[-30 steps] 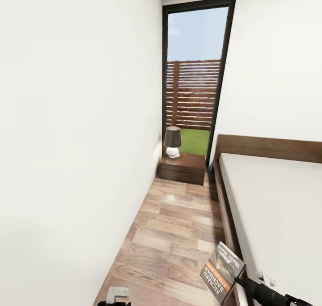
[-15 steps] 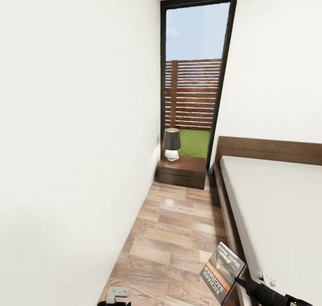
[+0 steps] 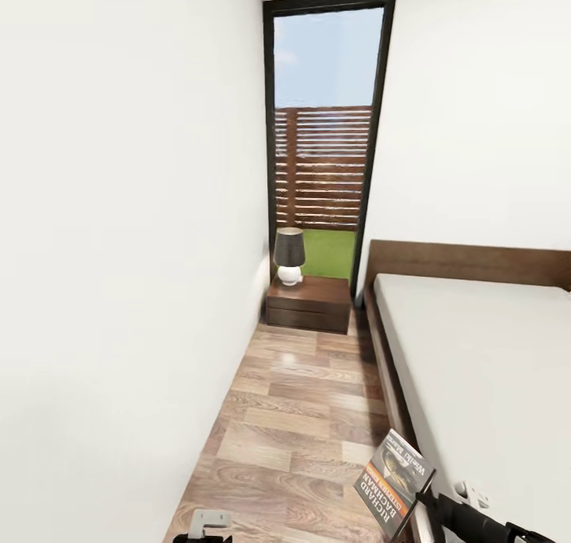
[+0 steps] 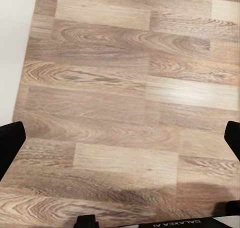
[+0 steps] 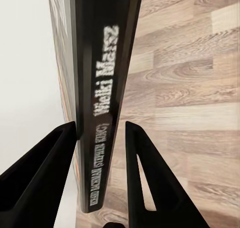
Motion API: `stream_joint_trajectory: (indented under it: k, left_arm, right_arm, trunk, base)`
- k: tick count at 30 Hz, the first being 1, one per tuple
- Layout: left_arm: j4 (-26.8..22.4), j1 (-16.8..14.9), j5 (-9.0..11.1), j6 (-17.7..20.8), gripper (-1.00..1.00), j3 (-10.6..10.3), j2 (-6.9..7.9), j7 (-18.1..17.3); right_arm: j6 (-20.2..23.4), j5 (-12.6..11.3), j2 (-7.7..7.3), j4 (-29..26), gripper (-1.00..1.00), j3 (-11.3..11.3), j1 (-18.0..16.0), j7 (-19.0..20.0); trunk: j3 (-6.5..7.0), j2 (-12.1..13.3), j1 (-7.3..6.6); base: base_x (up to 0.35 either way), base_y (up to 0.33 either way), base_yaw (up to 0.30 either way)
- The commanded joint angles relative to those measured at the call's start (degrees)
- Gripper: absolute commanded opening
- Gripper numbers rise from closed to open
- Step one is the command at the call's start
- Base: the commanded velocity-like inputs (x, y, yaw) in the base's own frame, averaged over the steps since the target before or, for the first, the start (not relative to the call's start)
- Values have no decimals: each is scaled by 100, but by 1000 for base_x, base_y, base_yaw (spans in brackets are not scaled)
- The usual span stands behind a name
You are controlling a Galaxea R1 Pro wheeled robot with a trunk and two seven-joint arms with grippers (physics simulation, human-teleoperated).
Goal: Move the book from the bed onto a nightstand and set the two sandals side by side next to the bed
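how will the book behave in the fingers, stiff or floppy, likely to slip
The book is a thin paperback, probably light and slightly bendy. The right gripper pinches it near one edge, so it may pivot or sag. Its cover looks glossy, so some slipping between the fingers seems possible.

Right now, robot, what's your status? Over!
Right gripper shut on the book. Left gripper open over bare floor. Nightstand ahead, a lamp on it. Path clear.

Book [image 3: 394,484], dark cover with orange band, held tilted above floor beside bed [image 3: 476,353]; nightstand [image 3: 309,304] stands well apart by window.
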Motion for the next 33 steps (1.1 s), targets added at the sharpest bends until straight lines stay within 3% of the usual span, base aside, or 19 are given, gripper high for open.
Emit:
stream_joint_trajectory:
  k: [1, 16, 33]
  left_arm:
    - [4, -3, -55, -18, 100, 49, 1, -7]
    - [4, -3, -55, -17, 100, 49, 1, -7]
    - [4, -3, -55, -20, 100, 49, -1, -7]
  right_arm:
    - [38, -61, 1, 16, -100, 28, -8, 30]
    - [38, -61, 1, 16, -100, 27, -10, 30]
    - [38, -61, 1, 16, -100, 23, -9, 30]
  trunk:
    - [-7, -8, 3]
    - [-7, -8, 3]
    - [-7, -8, 3]
  base:
    - [0, 0, -115]
    - [9, 2, -142]
    - [230, 80, -2]
